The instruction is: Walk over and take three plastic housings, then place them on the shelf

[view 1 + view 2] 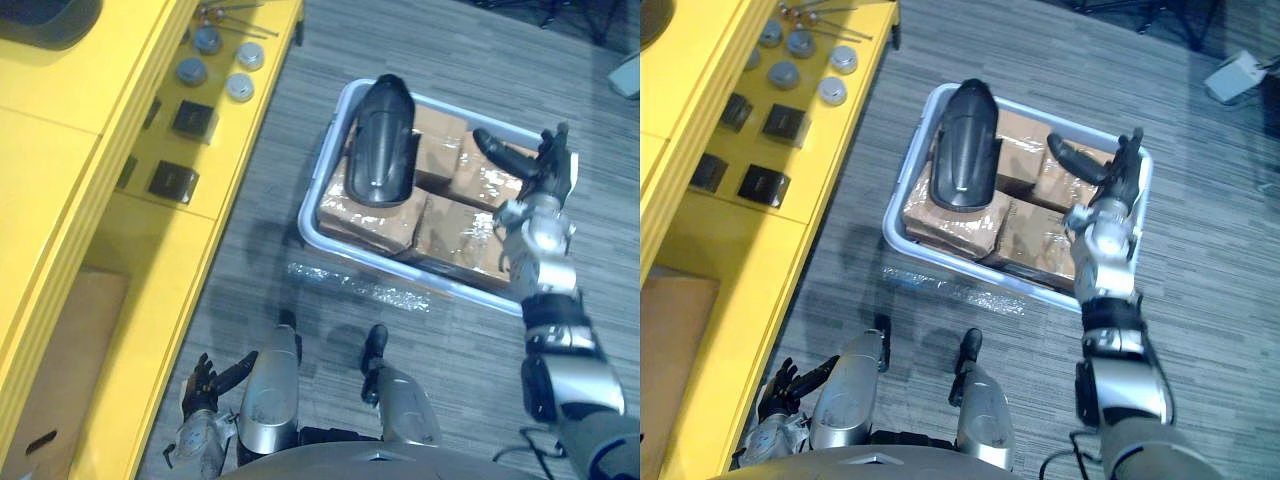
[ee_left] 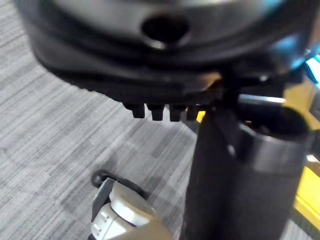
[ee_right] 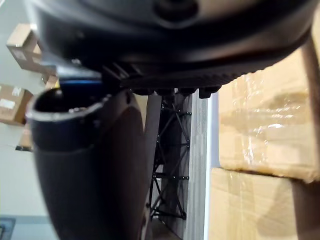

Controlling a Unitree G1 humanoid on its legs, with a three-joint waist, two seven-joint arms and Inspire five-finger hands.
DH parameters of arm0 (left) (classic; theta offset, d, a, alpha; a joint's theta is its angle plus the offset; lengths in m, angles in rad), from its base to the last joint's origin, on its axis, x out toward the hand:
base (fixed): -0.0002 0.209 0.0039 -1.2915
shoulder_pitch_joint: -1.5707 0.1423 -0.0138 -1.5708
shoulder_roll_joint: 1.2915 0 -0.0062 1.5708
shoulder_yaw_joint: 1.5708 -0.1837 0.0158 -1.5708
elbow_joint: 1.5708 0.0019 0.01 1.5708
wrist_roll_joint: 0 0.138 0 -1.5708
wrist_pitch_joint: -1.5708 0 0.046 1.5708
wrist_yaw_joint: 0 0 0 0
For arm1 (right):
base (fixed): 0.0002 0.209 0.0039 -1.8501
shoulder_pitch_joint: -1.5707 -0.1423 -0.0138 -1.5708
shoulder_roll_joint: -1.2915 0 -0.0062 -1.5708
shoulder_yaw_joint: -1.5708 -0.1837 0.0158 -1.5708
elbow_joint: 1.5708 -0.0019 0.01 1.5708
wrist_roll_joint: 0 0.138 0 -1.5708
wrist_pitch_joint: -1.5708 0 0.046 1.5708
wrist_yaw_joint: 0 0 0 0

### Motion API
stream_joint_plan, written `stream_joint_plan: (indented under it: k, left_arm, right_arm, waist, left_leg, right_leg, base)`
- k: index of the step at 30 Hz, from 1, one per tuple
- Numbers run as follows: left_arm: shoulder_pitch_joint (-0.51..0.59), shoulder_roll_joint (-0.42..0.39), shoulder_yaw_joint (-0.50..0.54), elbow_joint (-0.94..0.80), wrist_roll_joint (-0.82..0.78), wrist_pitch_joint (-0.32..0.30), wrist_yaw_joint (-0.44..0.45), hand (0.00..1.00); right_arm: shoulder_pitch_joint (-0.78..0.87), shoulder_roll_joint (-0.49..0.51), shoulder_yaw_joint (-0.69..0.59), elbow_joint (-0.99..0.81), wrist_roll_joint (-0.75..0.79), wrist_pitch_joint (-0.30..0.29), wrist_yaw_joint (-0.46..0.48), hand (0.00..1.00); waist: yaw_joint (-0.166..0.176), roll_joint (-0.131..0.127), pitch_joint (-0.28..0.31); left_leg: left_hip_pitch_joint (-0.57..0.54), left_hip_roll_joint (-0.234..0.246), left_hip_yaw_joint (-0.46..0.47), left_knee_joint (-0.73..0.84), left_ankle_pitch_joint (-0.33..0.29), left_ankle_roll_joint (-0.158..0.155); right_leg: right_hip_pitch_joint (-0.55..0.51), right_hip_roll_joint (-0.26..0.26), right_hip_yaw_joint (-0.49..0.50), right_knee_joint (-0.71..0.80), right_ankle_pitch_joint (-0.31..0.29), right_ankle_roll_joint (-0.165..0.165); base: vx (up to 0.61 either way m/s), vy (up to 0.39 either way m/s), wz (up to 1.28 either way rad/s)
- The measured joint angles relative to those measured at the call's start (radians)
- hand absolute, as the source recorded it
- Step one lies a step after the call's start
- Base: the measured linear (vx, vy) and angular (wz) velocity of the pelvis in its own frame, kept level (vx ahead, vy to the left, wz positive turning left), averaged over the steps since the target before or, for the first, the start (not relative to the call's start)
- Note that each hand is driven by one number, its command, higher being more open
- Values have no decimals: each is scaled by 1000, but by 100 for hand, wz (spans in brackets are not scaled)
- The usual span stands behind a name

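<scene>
Nothing is taken yet: the long black plastic housing (image 1: 380, 140) lies on taped brown cartons (image 1: 365, 215) in the pale grey tub (image 1: 312, 225) at twelve o'clock. My right hand (image 1: 547, 165) hovers at two o'clock, fingers straight, empty. My left hand (image 1: 203, 386) hangs relaxed and empty at seven, beside the yellow shelf (image 1: 60, 180).

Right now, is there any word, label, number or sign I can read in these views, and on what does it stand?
None can be read.
Far cardboard boxes: white labels, too blurred to read.
Taped boxes in the grey bin: no legible print.
</scene>
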Motion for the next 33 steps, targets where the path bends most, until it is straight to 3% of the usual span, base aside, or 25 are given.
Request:
stream_joint_plan:
  k: [5, 9, 15, 16, 22, 26, 30, 33]
  left_arm:
    - [-16, -25, -1, 52, -69, -24, -14, 100]
    - [-19, -28, -15, 75, -78, -30, -35, 100]
    - [-49, -24, -59, 91, -117, -43, -62, 100]
    - [-50, -21, -66, 90, -118, -43, -64, 100]
    - [-56, -7, -101, 90, -163, -43, -60, 100]
    - [-70, 3, -120, 100, -191, -41, -54, 100]
    - [-94, 15, -152, 109, -196, -41, -52, 100]
    - [-98, 14, -155, 107, -197, -41, -53, 100]
  right_arm:
    - [-149, -59, 73, 163, 3, 88, 5, 100]
    - [-175, -73, 84, 243, 2, 143, 17, 100]
    - [-220, -141, 137, 251, -51, 161, 69, 100]
    - [-226, -141, 148, 251, -76, 164, 75, 0]
    - [-237, -155, 230, 268, -258, 268, 96, 0]
    - [-311, -226, 315, 323, -447, 350, 184, 0]
    - [-363, -243, 363, 386, -606, 433, 239, 0]
    - [-377, -222, 349, 437, -636, 513, 291, 0]
  waist:
    - [50, 47, 25]
    - [80, 56, 29]
    - [98, 81, 39]
    - [101, 82, 39]
    - [102, 83, 39]
    - [104, 83, 39]
    - [128, 85, 38]
    - [142, 86, 37]
  left_leg:
    - [-55, -3, -36, 25, 9, 0]
    - [-73, -15, -57, 36, 15, 1]
    - [-118, -20, -81, 71, 22, -4]
    - [-120, -19, -81, 71, 25, -6]
    - [-129, -13, -94, 65, 36, -15]
    - [-139, -13, -102, 48, 52, -19]
    - [-134, -9, -112, 17, 72, -31]
    - [-133, -9, -125, -4, 85, -39]
  right_leg:
    - [-52, -6, -56, 63, -14, -11]
    - [-82, -27, -96, 135, -49, -15]
    - [-130, -46, -122, 210, -79, -22]
    - [-136, -46, -122, 215, -80, -24]
    - [-146, -43, -134, 227, -86, -32]
    - [-153, -44, -151, 223, -85, -33]
    - [-157, -41, -165, 219, -89, -39]
    - [-157, -40, -182, 219, -95, -49]
  base:
    - [-27, -3, 19]
    - [-31, -14, 17]
    - [-69, -6, 10]
    - [-61, -10, 0]
    - [-38, -14, 3]
    - [-6, -11, 7]
    - [19, -44, 8]
    - [28, -54, 12]
